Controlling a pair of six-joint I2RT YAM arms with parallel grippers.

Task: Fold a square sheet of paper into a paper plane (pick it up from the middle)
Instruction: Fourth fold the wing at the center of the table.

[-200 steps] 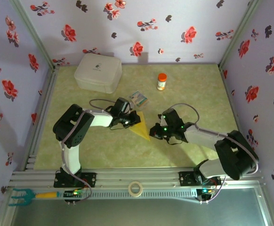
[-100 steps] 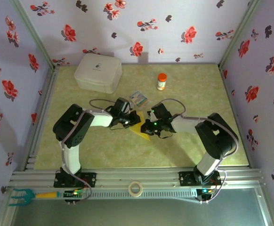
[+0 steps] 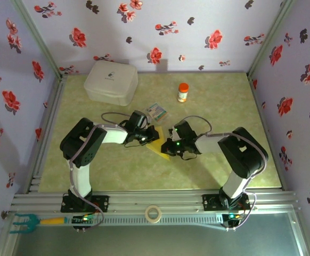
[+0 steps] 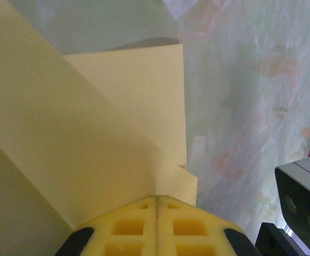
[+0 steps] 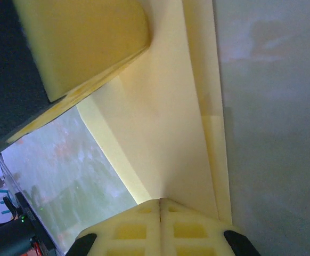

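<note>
Item: yellow sheet of paper (image 3: 159,148), partly folded into layered flaps, at the middle of the green table (image 3: 224,101). We note the left fingers (image 4: 144,213) clenched on it from 10 o'clock and the right fingers (image 5: 147,213) clenched on it from 3 o'clock, pads pressed flush in both wrist views. Also listed, reckoned from the sheet: printed packet (image 3: 156,111) near at 12 o'clock, orange-capped bottle (image 3: 182,92) farther at 1 o'clock, white box (image 3: 111,81) well apart at 11 o'clock.

Partly folded yellow paper (image 3: 162,151), creased, mid-table
</note>
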